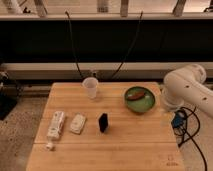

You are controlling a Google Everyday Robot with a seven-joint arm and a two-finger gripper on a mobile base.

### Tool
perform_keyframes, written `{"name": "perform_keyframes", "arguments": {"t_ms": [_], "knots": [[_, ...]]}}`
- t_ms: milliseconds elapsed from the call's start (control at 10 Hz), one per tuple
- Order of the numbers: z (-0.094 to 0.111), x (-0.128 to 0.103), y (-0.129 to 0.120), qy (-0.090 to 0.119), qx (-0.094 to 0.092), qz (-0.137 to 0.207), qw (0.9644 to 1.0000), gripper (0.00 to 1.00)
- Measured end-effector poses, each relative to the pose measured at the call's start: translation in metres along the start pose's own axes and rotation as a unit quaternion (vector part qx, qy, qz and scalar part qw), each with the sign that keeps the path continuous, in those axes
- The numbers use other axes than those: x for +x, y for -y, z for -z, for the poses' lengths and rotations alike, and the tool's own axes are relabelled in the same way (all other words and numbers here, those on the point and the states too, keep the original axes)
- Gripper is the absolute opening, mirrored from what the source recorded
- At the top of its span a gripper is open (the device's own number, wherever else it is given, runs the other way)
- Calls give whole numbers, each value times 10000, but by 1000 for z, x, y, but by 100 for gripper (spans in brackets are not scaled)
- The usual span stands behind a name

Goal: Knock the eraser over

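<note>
Since the task needs only a sideways push, the governing relation is direction: the eraser (103, 122) lies to the left of the gripper (177, 121), well apart from it, across most of the tabletop (125, 150).

1. Gripper. I take it to be the white end of the arm, hanging over the right edge of the tabletop. I cannot tell how far open it is, and nothing appears to be held.
2. Eraser. A small black block standing upright near the middle of the tabletop, long axis vertical. It has flat matte faces and a narrow base, so I judge that a push high on its side should tip it.
3. Neighbours. A flat white gadget (77, 123) lies just beside it on the left, with a long white remote (56, 125) beyond, toward the left edge. A clear plastic cup (90, 88) stands toward the far edge.
4. Obstruction. A round, glossy green bowl (139, 99) sits toward the far right corner. A leftward pass from the right edge should run on its near side.
</note>
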Motion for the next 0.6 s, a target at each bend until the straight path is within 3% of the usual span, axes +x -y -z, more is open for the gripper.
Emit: {"name": "perform_keyframes", "arguments": {"t_ms": [400,600], "knots": [[-7,-14,-5,-56,-27,200,9998,80],[-15,-38,-11,-77,-94,353,9993,80]]}}
